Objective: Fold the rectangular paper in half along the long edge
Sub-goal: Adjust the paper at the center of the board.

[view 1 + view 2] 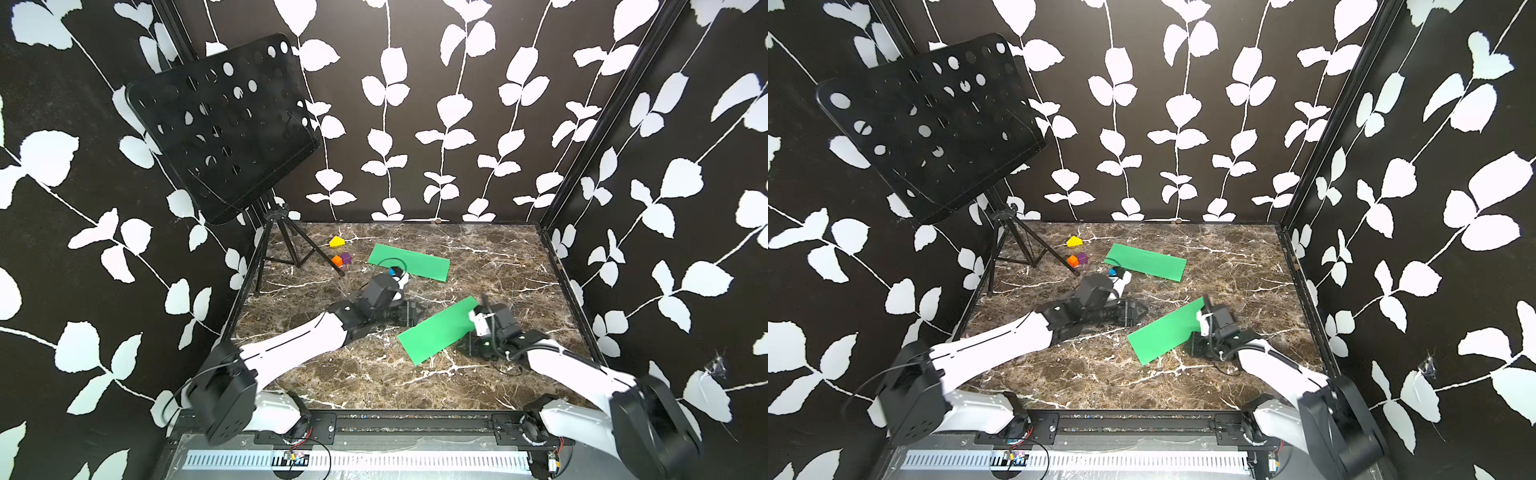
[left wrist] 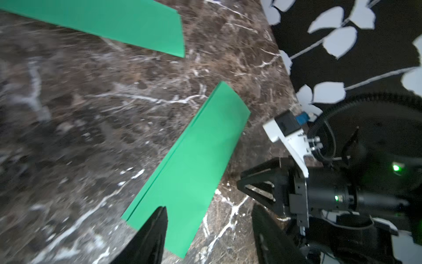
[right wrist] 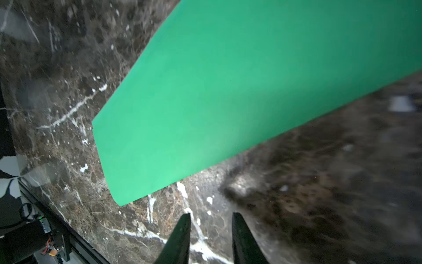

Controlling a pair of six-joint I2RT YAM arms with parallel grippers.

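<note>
A green paper point(image 1: 438, 330) point(image 1: 1163, 332) lies on the marble table, folded into a long strip. Two layers show along its long edge in the left wrist view point(image 2: 196, 146). My left gripper point(image 1: 415, 311) point(image 2: 209, 206) is open beside the strip's left long edge. One of its fingers point(image 2: 157, 226) overlaps the strip's short end in that view, and nothing is clamped. My right gripper point(image 1: 469, 347) point(image 3: 212, 214) is open just short of the paper's point(image 3: 228, 91) right edge, with only bare table between its fingers.
A second green paper strip point(image 1: 409, 262) lies flat farther back. Yellow point(image 1: 336, 242), orange point(image 1: 337, 261) and purple point(image 1: 346, 258) blocks sit at the back left beside a black music stand point(image 1: 224, 124) on a tripod. Patterned walls close three sides.
</note>
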